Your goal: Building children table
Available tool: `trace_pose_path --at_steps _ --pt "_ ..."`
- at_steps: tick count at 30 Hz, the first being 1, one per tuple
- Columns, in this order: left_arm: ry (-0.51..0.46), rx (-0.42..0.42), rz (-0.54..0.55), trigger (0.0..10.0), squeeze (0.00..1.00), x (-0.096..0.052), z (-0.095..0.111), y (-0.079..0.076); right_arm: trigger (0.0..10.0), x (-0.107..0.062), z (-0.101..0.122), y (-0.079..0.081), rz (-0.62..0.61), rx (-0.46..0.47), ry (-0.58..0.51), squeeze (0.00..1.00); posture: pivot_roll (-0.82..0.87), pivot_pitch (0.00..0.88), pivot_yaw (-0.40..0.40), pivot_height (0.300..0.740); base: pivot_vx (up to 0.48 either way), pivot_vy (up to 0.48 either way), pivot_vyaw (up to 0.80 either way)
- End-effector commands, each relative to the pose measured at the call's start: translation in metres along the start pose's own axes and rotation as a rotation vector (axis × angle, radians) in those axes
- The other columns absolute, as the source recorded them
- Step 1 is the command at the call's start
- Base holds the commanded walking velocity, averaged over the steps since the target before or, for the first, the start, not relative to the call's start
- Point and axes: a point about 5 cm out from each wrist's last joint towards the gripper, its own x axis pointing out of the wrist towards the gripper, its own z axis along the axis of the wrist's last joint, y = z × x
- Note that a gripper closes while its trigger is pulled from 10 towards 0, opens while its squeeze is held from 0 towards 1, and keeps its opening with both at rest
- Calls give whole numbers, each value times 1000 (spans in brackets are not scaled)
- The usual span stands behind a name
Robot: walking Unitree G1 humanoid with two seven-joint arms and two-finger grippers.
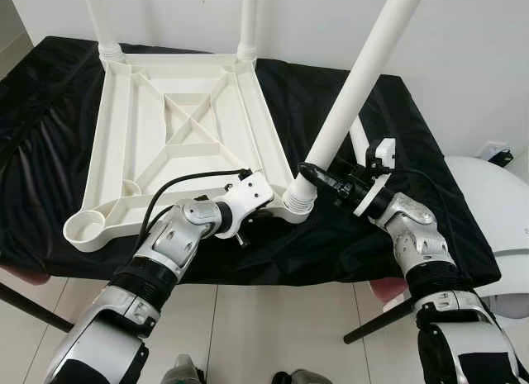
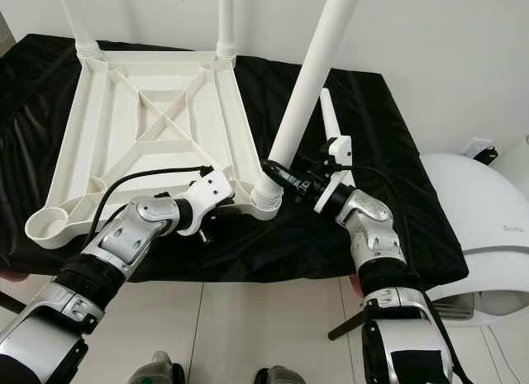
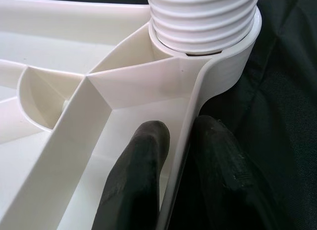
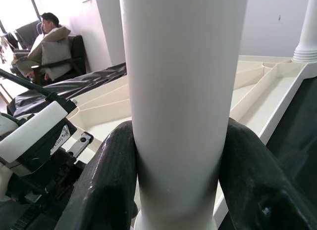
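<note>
The right gripper point(image 1: 318, 176) clamps low on a white leg point(image 1: 357, 82), its two black fingers point(image 4: 106, 190) pressed to either side of the tube just above the threaded foot, which sits in the tabletop's near corner socket point(image 1: 297, 204). The leg leans off upright, so by the look of it the thread is not yet seated square. Just across that corner, the left gripper point(image 1: 263, 204) pinches the rim of the upturned tabletop point(image 1: 178, 132), one finger point(image 3: 133, 175) inside the wall, the other outside, bracing it.

The tabletop lies underside up on a black cloth point(image 1: 50, 111) beyond both grippers. A second empty socket point(image 1: 85, 229) sits at the near corner away from the left gripper. At the far edge, two legs point(image 1: 246, 21) already stand in their sockets. A fourth leg point(image 2: 331, 120) lies loose on the cloth behind the right gripper.

The parts look like light, stiff, hollow moulded plastic with a smooth, slick skin. The tube may slip in the fingers when twisted, so a low hold near the thread gives best control, while the ribbed rim offers the surest purchase on the top. A person point(image 4: 47, 39) sits well beyond.
</note>
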Motion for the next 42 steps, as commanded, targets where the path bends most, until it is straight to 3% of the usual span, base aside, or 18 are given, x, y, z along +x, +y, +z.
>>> trace_pose_path --at_steps 1,42 --pt "-53 33 -7 10000 0 -1 14 0 10000 -18 -37 6 -19 51 184 0 44 55 -56 740 0 0 0" --pt "-56 31 -1 10000 0 -1 16 2 10000 -14 -34 18 -61 15 101 0 38 57 -54 740 0 0 0"
